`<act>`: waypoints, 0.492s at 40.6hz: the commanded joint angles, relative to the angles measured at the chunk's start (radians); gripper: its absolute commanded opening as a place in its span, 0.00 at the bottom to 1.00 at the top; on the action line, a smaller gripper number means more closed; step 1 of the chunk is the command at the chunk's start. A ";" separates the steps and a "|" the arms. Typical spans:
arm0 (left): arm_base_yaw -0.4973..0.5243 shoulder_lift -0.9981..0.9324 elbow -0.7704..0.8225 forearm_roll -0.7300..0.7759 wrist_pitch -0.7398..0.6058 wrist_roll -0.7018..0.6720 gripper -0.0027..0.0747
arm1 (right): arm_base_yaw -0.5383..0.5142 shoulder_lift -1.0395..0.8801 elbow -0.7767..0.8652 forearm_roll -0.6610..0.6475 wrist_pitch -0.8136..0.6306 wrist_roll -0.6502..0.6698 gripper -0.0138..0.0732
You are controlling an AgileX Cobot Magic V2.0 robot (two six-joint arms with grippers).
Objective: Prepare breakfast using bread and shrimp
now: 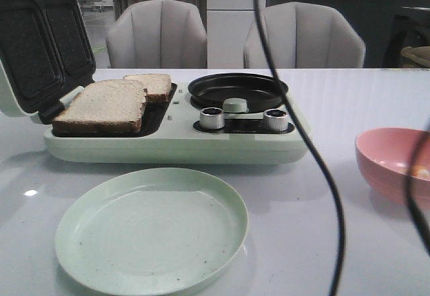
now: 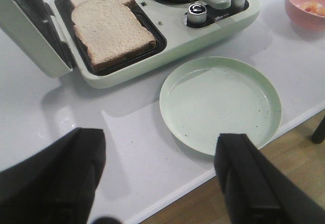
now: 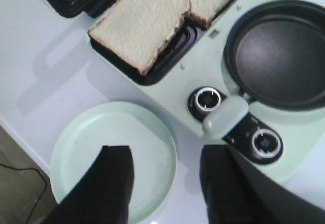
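Pale beige bread sits in the open sandwich press on the left half of the breakfast maker — I count two slices, the near one overlapping the edge of the far one, both lying flat on the dark plates. The press lid stands tilted open at the far left. On the maker's right half I see a round black pan with a pale green handle pointing toward me, flanked by two silver knobs.

The shrimp shows only as an orange-pink bit inside the pink bowl at the right, well apart from the maker; I can't make out its shape.

Near me, just in front of the maker, lies a pale green plate on the white table, speckled with a few dark crumbs.

My left gripper hangs above the near table edge, fingers spread wide and holding nothing. My right gripper hovers over the plate's right side and the knob panel — also spread, nothing between its fingers. Black cables cross the front view.
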 commanded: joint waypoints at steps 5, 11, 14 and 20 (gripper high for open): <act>-0.007 0.006 -0.027 0.009 -0.068 -0.005 0.69 | 0.001 -0.270 0.247 -0.021 -0.104 0.019 0.60; -0.007 0.006 -0.027 0.009 -0.068 -0.005 0.69 | 0.001 -0.440 0.442 -0.021 -0.149 0.019 0.53; -0.007 0.006 -0.027 0.009 -0.068 -0.005 0.69 | 0.001 -0.510 0.530 -0.021 -0.169 0.019 0.50; -0.007 0.006 -0.027 0.009 -0.070 -0.005 0.69 | 0.001 -0.632 0.663 -0.024 -0.193 0.019 0.46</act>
